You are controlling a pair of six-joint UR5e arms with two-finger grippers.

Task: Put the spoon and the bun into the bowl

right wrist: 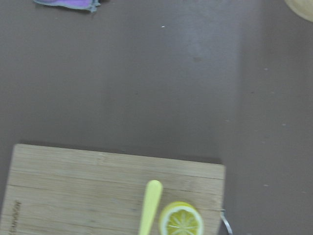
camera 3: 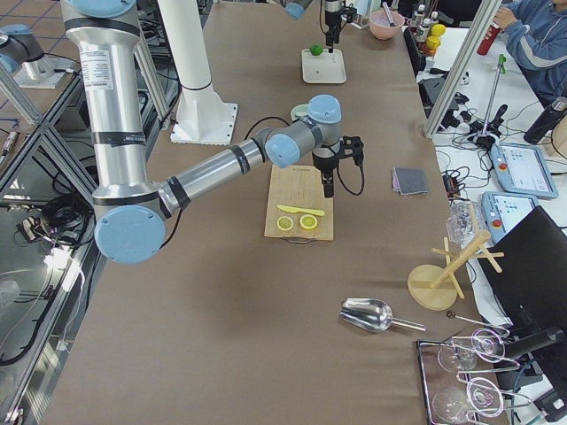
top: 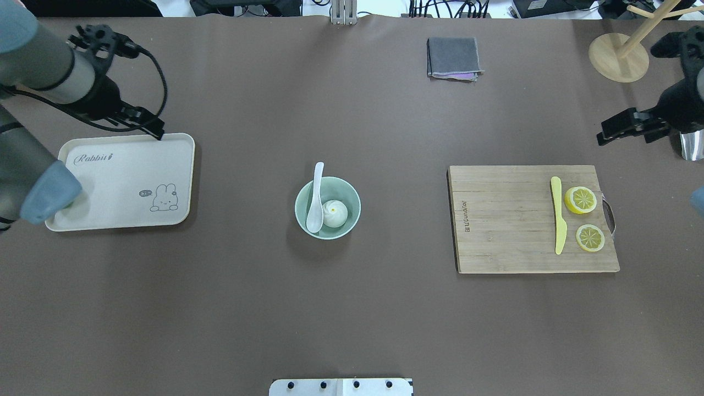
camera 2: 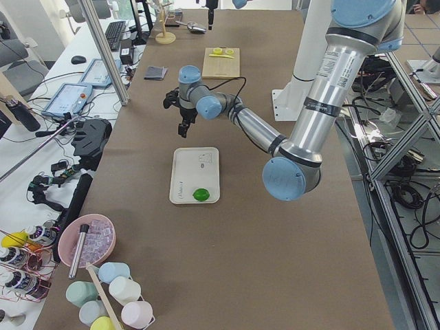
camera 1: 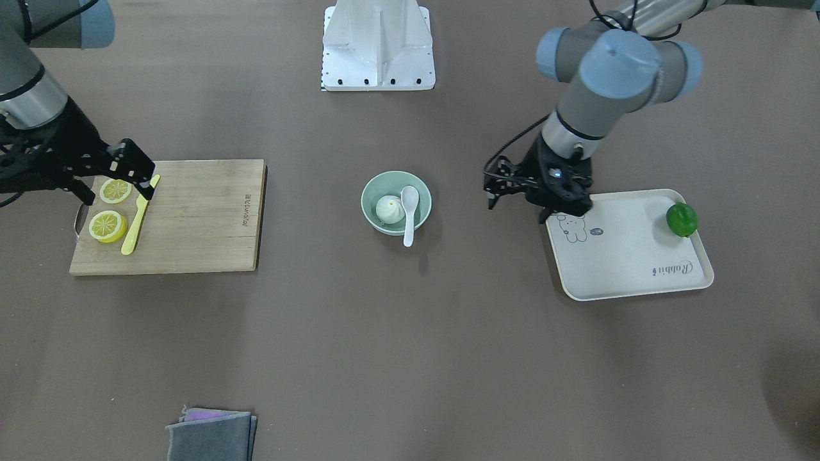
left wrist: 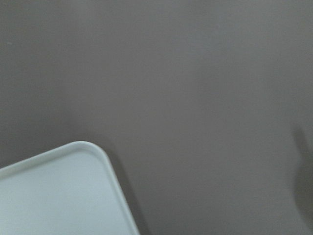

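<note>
The cream tray [top: 126, 214] carries the script word "Rabbit" [top: 96, 158] near one corner, and a small speech bubble reading "hi" [top: 145, 193] beside a drawn rabbit. The wooden cutting board [top: 506, 220] bears a small printed brand mark [top: 466, 216], too fine to read.

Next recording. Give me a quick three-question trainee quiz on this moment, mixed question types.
1. True or false: the bun lies inside the bowl.
2. Where is the scoop of the spoon? A in the bowl; B on the tray; C on the table.
3. Fill in: ___ lemon slices lie on the cutting board.

Key: 1 true; 2 A; 3 two.
</note>
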